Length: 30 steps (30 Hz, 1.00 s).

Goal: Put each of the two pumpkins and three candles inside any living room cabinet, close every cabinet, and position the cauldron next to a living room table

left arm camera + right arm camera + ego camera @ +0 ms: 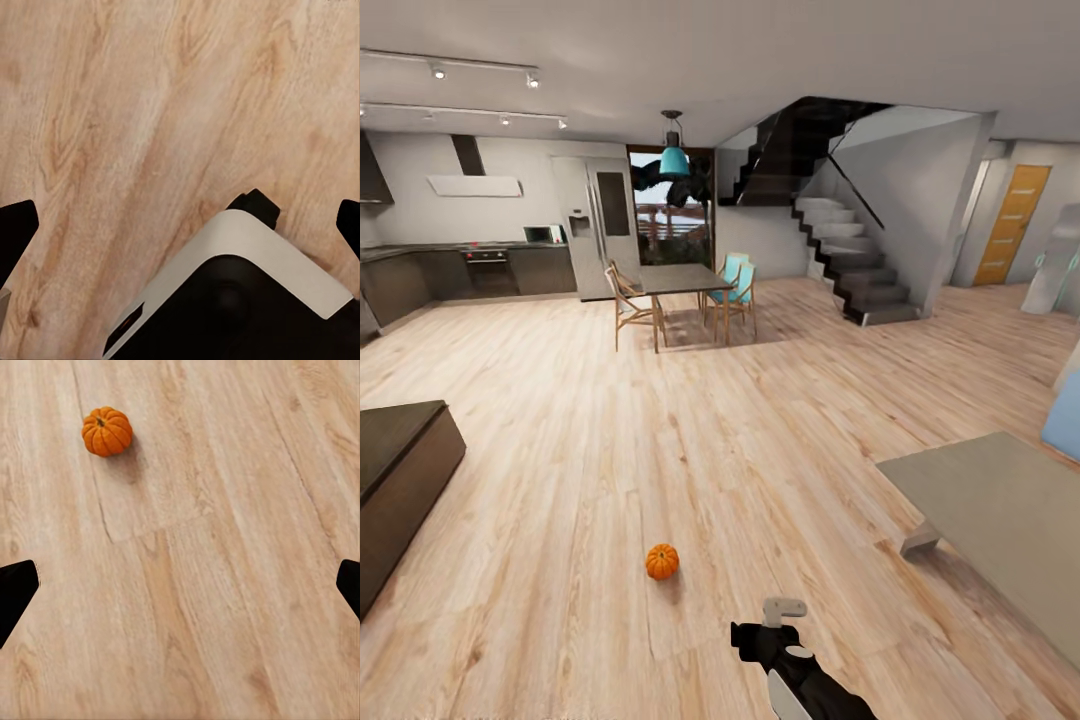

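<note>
- Open room with wood floor [660, 430] all round; kitchen units at ten o'clock far off, dining table [682, 278] with chairs at twelve, staircase [855, 265] at one.
- Low dark-brown cabinet [400, 470] at nine o'clock, flat top showing, front face hidden, so open or closed cannot be told.
- Grey low table [1000, 520] at three o'clock, well apart from the cabinet.
- Right arm reaching in from five o'clock, right gripper [775, 625] low over the boards, nothing between its fingers; in the right wrist view fingertips [19, 589] spread wide at both edges, bare floor between them.
- Left gripper [180, 225] spread wide too, empty, hanging above the robot's own base [247, 300] and the floor.
- One pumpkin [662, 561] upright on the floor at six o'clock, stem up, near the right gripper at its eleven o'clock but not touching; same pumpkin [107, 431] well ahead of the fingers.
- Step in hand, by judgement: approach to the pumpkin pickup, early in the task.
- Next move likely: forward and slightly left, lowered, fingers straddling the ribbed sides before closing.
</note>
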{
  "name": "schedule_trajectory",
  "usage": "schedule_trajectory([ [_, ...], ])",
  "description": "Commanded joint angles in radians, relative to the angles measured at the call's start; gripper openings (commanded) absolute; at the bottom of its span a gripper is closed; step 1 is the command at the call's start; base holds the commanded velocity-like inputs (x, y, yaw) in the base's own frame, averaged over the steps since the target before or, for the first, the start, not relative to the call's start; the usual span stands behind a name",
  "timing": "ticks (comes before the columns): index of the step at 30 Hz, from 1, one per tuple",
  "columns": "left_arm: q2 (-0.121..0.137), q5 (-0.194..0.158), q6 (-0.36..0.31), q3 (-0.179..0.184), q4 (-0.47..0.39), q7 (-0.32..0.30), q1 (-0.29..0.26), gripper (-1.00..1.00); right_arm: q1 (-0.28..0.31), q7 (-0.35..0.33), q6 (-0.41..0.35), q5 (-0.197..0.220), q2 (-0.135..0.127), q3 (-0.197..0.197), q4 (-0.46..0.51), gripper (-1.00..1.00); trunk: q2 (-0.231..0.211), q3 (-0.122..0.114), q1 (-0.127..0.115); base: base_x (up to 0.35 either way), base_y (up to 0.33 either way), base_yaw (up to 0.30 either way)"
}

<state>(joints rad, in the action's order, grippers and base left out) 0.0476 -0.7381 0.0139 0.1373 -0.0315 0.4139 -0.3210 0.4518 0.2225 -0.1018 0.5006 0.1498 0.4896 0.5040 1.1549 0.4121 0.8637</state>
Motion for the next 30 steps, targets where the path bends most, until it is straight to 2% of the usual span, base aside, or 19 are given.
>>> schedule_trajectory([
  [1, 0.0, -0.01, 0.001, 0.008, -0.001, 0.003, 0.0, 1.0, 0.001, 0.009, -0.004, 0.007, -0.001, 0.007, 0.002, 1.0, 0.001, 0.0, 0.0, 0.0, 0.0, 0.225],
  [30, 0.0, -0.01, 0.001, 0.008, -0.001, 0.003, -0.001, 1.0, 0.001, 0.009, -0.003, 0.006, -0.001, 0.007, 0.002, 1.0, 0.001, -0.031, 0.0, 0.0, 0.0, 0.225],
])
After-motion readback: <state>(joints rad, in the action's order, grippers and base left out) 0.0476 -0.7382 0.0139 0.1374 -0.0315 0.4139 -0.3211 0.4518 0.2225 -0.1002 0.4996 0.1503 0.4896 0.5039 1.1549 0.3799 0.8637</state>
